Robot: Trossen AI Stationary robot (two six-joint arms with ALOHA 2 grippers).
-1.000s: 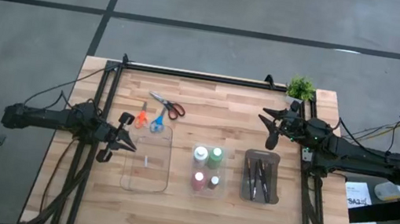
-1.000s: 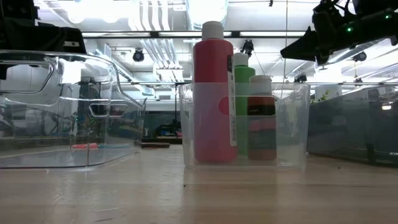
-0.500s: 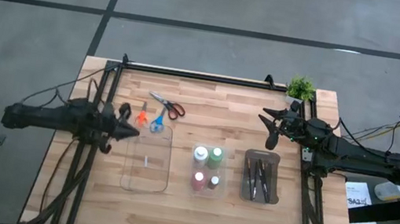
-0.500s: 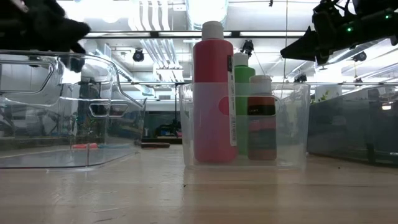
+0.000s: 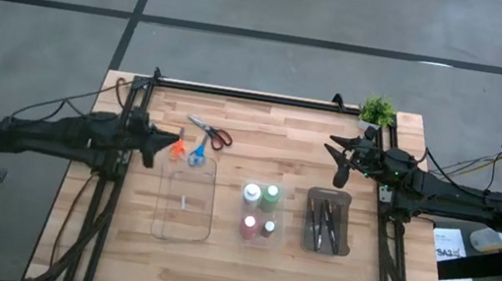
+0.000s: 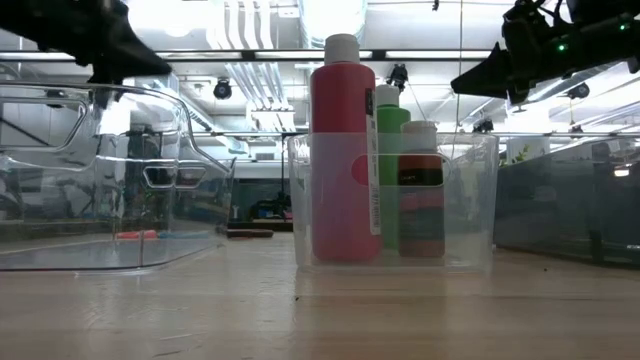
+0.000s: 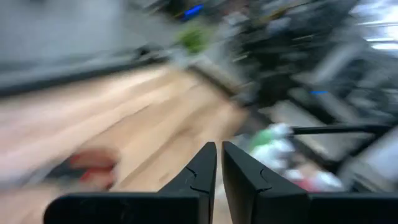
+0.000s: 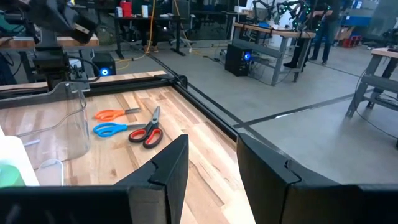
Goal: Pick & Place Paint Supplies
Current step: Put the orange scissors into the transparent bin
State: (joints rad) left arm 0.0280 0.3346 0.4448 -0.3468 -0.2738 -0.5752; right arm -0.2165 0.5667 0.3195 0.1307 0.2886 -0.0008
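Note:
Three scissors lie flat on the wood at the far left: orange (image 5: 178,145), blue (image 5: 197,153) and red (image 5: 213,134). Several paint bottles (image 5: 259,212) stand in a small clear tray; thin dark brushes (image 5: 324,222) lie in a dark grey tray. My left gripper (image 5: 159,140) hovers just left of the orange scissors, its fingers (image 7: 205,171) close together with nothing between them. My right gripper (image 5: 335,163) hangs open above the table's right part, beyond the brush tray, holding nothing.
A larger clear tray (image 5: 185,201) sits near the scissors, left of the bottle tray. A small green plant (image 5: 377,111) stands at the far right corner. Black frame rails (image 5: 238,92) run along the table's far edge and its sides.
My left gripper has risen and gone toward the table's far edge, from beside the clear tray's left side to a spot next to the orange scissors. It has rolled, still pointing nearly level. The scissors, trays and right arm have stayed put.

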